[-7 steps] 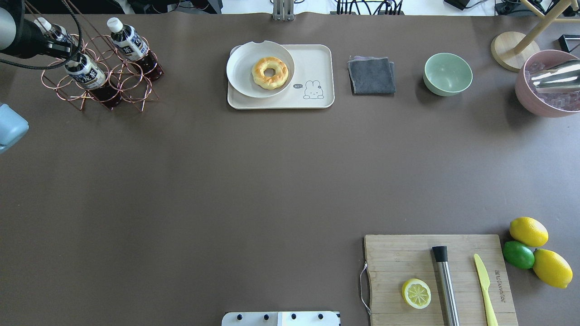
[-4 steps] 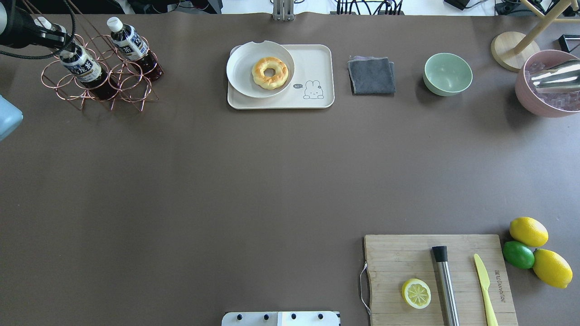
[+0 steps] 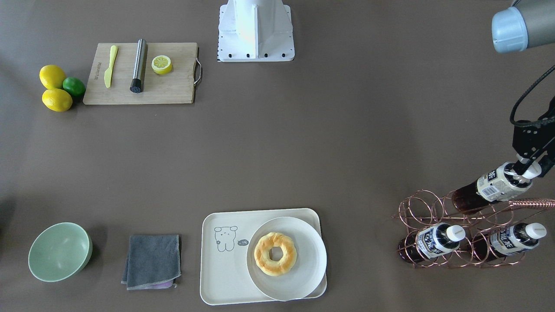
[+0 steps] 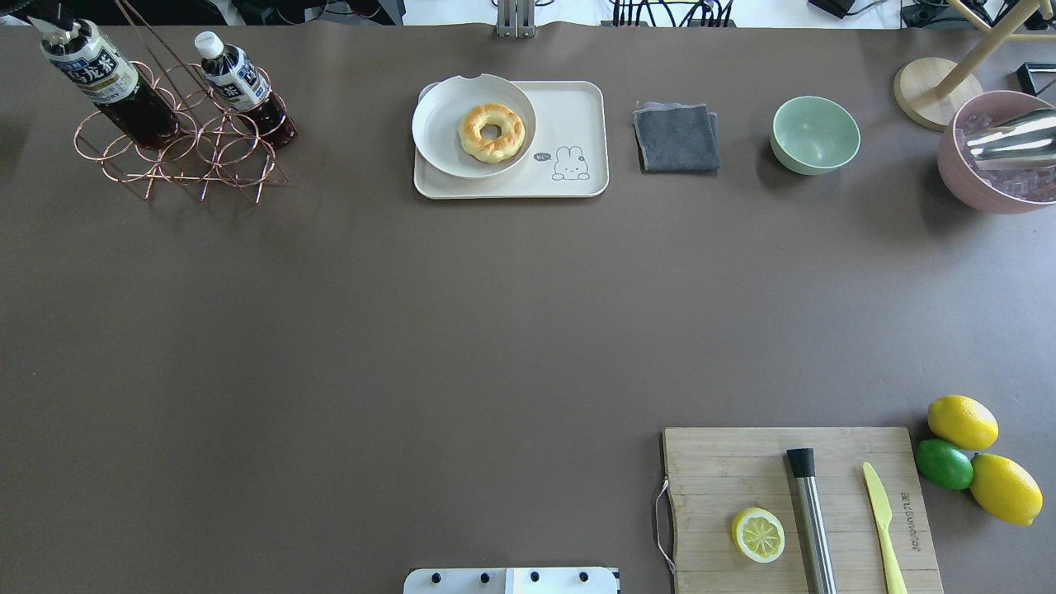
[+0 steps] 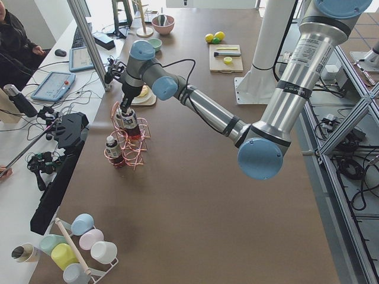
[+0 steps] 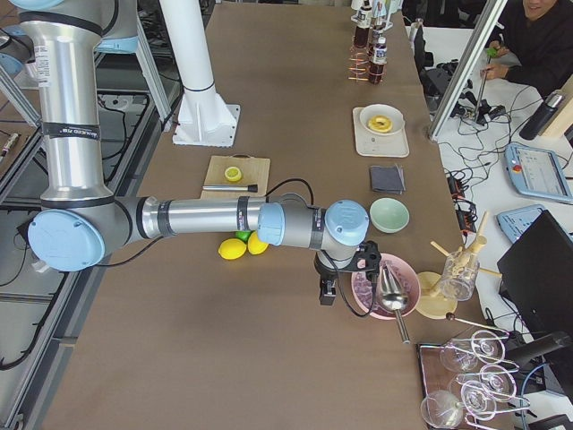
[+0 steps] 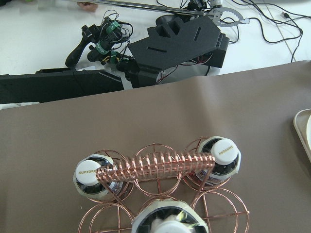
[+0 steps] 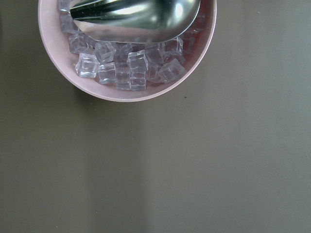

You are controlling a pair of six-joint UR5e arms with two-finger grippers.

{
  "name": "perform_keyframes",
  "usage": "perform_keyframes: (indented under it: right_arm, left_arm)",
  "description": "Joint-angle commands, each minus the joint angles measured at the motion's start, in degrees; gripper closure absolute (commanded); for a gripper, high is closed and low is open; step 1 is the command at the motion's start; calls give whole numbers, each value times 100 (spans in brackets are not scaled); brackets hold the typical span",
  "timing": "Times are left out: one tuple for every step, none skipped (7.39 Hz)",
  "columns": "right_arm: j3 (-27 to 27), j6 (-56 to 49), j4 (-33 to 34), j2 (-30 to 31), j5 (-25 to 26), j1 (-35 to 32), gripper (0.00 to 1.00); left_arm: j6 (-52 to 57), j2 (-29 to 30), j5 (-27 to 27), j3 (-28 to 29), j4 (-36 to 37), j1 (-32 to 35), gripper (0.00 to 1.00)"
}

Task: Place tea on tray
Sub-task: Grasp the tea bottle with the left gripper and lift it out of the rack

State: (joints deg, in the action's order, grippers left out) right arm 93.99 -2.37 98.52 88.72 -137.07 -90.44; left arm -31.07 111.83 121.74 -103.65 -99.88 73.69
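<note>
The small clear bottle of dark tea (image 3: 496, 185) has risen from the copper wire rack (image 3: 531, 203) at the far-left corner, cap clamped in the left gripper (image 3: 527, 168): mid-lift, it next needs carrying along the far edge to the bare end of the cream rimmed tray (image 3: 221, 277); the right gripper (image 6: 328, 291) is wide open.

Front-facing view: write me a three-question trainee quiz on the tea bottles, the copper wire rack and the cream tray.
1. True or false: tea already stands on the cream-white rounded-rectangle tray.
2. How many clear plastic bottles of dark tea lie ungripped in the copper wire rack? A one, B two, C three.
3. Fill in: the left gripper is shut on a third tea bottle at its white ____.
Key: 1 false; 2 B; 3 cap.
</note>
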Motion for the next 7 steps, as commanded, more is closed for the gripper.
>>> perform_keyframes:
  right_arm:
    - [-12, 0, -9, -22, 4, 0, 0]
    - [5, 0, -9, -22, 4, 0, 0]
    - [14, -9, -9, -22, 4, 0, 0]
    - [14, -9, -9, -13, 4, 0, 0]
    - [14, -9, -9, -22, 4, 0, 0]
    - [14, -9, -9, -22, 4, 0, 0]
    - [14, -9, -9, -22, 4, 0, 0]
  left_arm:
    - [-47, -20, -1, -1267, 1309, 49, 100]
    - [-266, -21, -2, -1550, 1539, -20, 100]
    - [-738, -3, -45, -1701, 1585, -299, 100]
    - [-1352, 171, -402, -1789, 1603, -807, 100]
    - [-1967, 582, -980, -1773, 1916, -1543, 100]
    - [-2408, 1386, -1499, -1677, 2598, -2220, 100]
    - [-2821, 2221, -1992, -1241, 3023, -2845, 100]
